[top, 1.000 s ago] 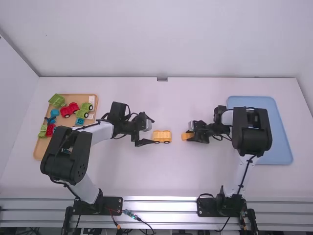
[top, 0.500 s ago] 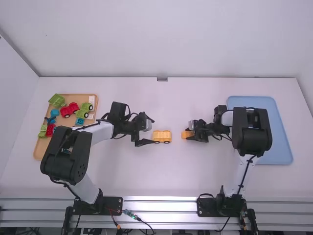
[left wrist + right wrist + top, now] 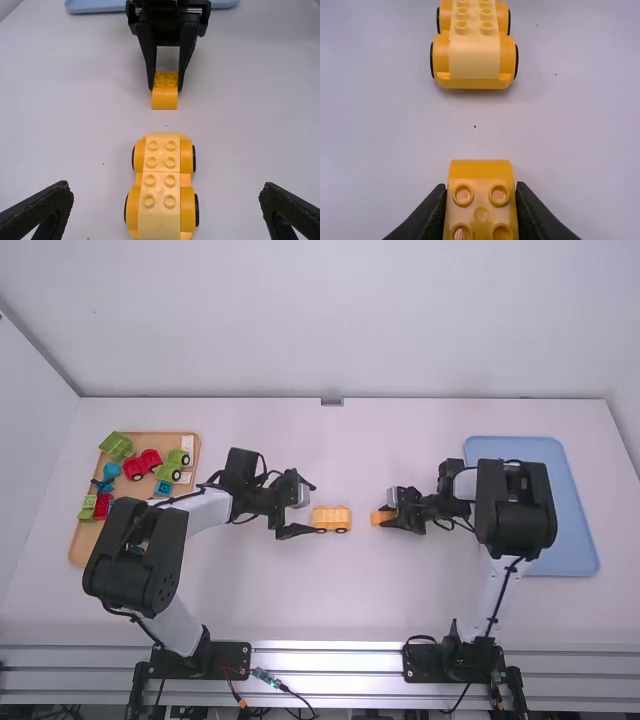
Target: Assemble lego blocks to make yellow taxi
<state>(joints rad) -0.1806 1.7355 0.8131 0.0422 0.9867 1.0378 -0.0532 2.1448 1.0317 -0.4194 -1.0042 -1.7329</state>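
Note:
On the middle of the table stands the yellow car point(image 3: 331, 518), wheels down, with studs along its top; it also shows as the car point(image 3: 161, 185) and the car point(image 3: 474, 55). My left gripper point(image 3: 298, 509) is spread wide at the car's left end; in its wrist view the gripper point(image 3: 166, 200) has a finger on either side, apart from the car. To the car's right, across a gap, my right gripper point(image 3: 388, 516) holds the orange-yellow block point(image 3: 381, 517). Both fingers of the gripper point(image 3: 481, 210) press the sides of the studded block point(image 3: 481, 200).
A wooden tray point(image 3: 78, 548) at the left bears red, green and blue blocks, several with wheels. The left arm passes over its near part. A blue tray point(image 3: 584, 530) lies at the right, partly behind the right arm.

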